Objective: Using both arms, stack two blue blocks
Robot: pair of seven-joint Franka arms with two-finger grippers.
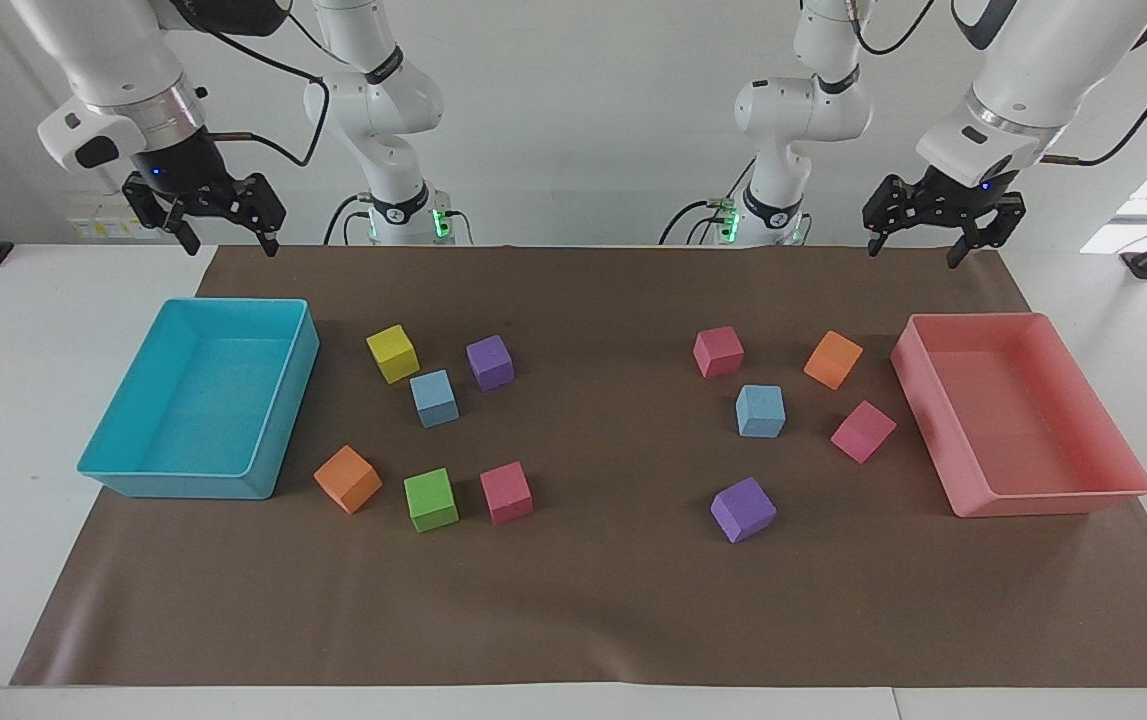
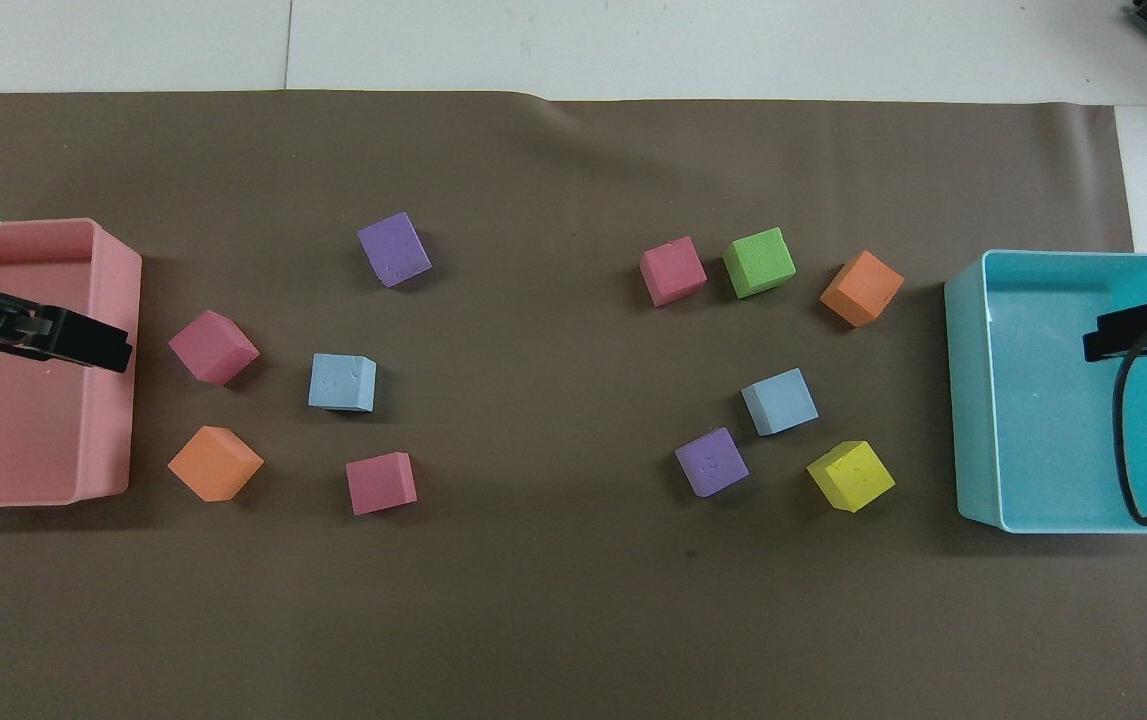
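Note:
Two blue blocks lie apart on the brown mat. One blue block sits between a yellow cube and a purple cube, toward the right arm's end. The other blue block lies among pink and orange cubes toward the left arm's end. My right gripper hangs high at the turquoise tray's end of the table, open and empty. My left gripper hangs high at the pink tray's end, also open and empty. In the overhead view one finger of the left gripper shows over the pink tray.
A turquoise tray stands at the right arm's end and a pink tray at the left arm's end. Around the blue blocks lie several loose cubes, among them yellow, purple, green and orange.

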